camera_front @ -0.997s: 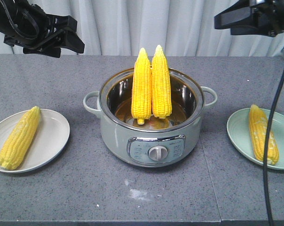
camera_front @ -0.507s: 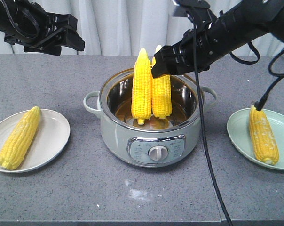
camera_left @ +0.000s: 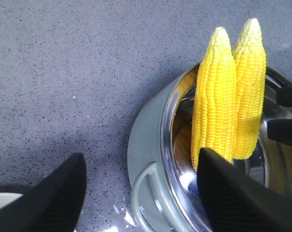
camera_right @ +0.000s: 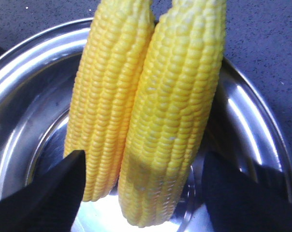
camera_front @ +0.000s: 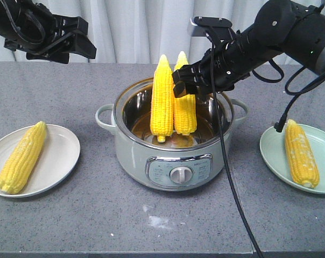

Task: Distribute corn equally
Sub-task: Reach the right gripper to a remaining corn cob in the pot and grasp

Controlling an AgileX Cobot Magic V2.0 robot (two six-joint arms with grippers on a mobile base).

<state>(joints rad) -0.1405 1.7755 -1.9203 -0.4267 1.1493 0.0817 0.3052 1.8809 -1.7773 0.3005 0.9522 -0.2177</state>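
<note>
Exterior front-facing view: the right gripper (camera_front: 185,86), open, is now lower against two cobs (camera_front: 162,102) in one pot (camera_front: 173,161); two plates (camera_front: 60,156) hold one each; left gripper (camera_front: 79,54) open.

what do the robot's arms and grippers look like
Both arms are matte black with rounded, bulky links. The left gripper and right gripper are black too, with broad wedge-shaped fingers. Thin black cables loop along the arms; one long cable trails off the right arm. No markings show.

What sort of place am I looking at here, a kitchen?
Probably a robot test room, not a kitchen: a plain white curtain backs a grey table, and a cabled black arm reaches over the pot of corn.
</note>
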